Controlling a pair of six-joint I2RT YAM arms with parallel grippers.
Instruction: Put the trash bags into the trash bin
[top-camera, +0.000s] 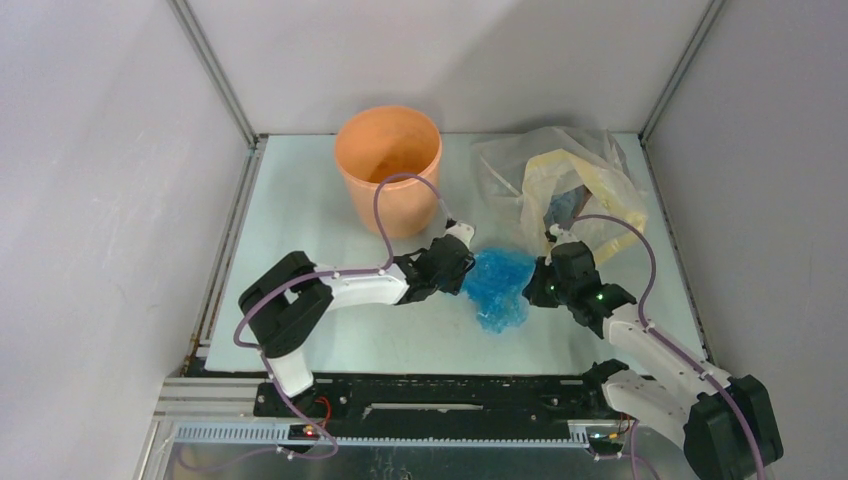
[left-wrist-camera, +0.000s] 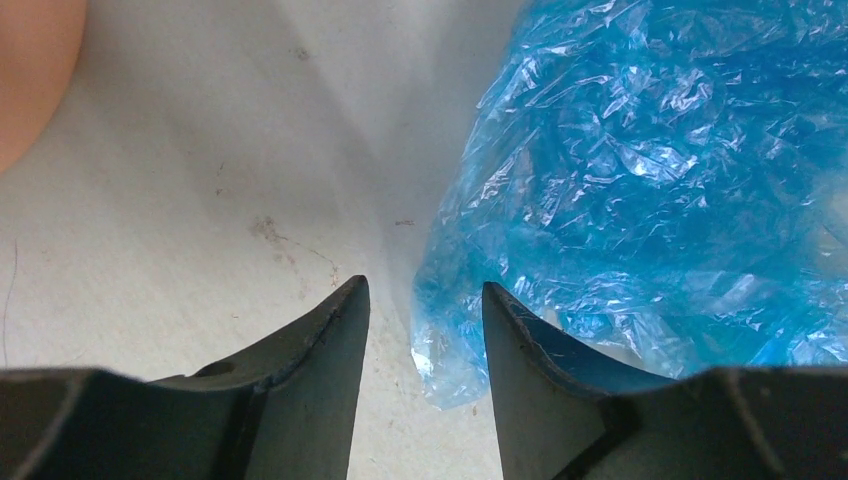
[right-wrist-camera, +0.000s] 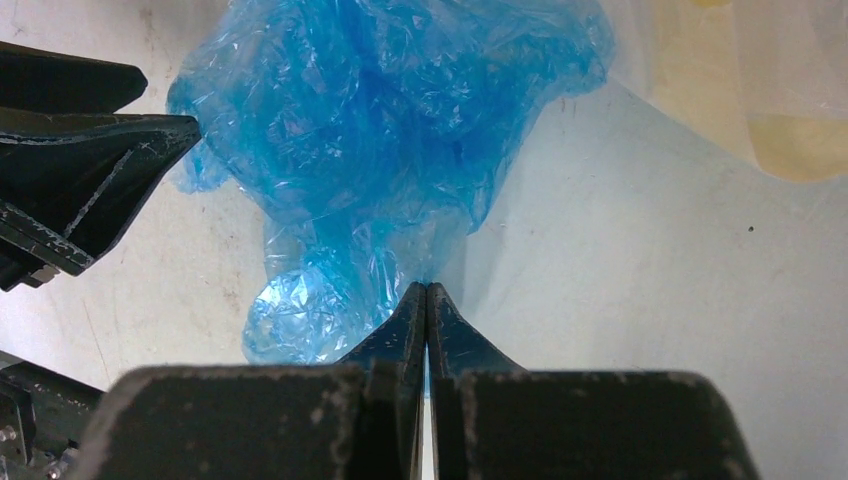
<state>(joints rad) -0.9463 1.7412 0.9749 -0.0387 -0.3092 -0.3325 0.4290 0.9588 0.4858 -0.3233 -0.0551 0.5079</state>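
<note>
A crumpled light-blue trash bag (top-camera: 498, 285) lies on the table between my two grippers. My left gripper (left-wrist-camera: 425, 288) is open at its left side, and a corner of the blue film (left-wrist-camera: 650, 170) lies between the fingers. My right gripper (right-wrist-camera: 427, 288) is shut, its tips pinching the lower edge of the bag (right-wrist-camera: 380, 130). In the top view the left gripper (top-camera: 462, 268) and right gripper (top-camera: 535, 285) flank the bag. The orange-tan trash bin (top-camera: 388, 165) stands upright at the back, left of the bag, and its wall (left-wrist-camera: 30, 70) shows in the left wrist view.
A yellowish-clear plastic bag (top-camera: 580, 175) lies at the back right with some blue film (top-camera: 565, 208) showing inside it; its edge (right-wrist-camera: 790, 100) shows in the right wrist view. The left gripper's fingers (right-wrist-camera: 90, 160) appear there too. Grey walls enclose the table.
</note>
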